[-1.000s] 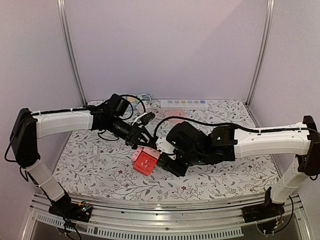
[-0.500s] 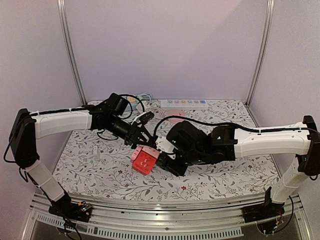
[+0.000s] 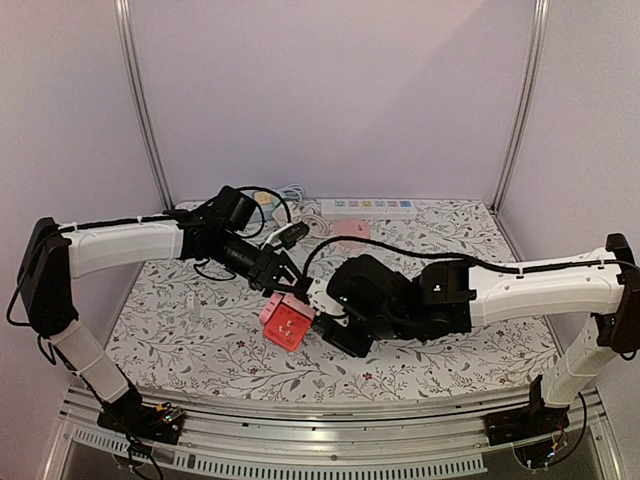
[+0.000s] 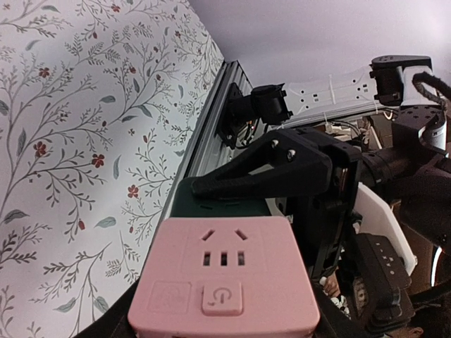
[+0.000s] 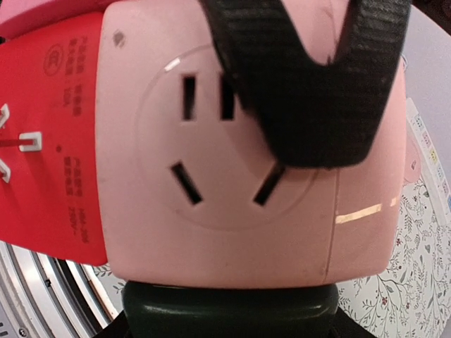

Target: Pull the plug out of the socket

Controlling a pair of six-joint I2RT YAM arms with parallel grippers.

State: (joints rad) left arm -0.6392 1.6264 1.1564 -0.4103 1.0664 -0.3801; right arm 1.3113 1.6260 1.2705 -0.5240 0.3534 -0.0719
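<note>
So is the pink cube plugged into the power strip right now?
Out: the pink cube is well apart from the power strip at the back, nothing joining them.

Top cam sat high behind both arm bases, angled down and forward, far enough out to take in the whole table (image 3: 200, 345). Left wrist cam sat close over the pink socket cube (image 3: 288, 322), rolled sideways, facing back past the right arm (image 4: 331, 91) to the near rail (image 4: 211, 120). Right wrist cam was tighter still, the cube filling the frame. All three views shared the cube and the floral table.
</note>
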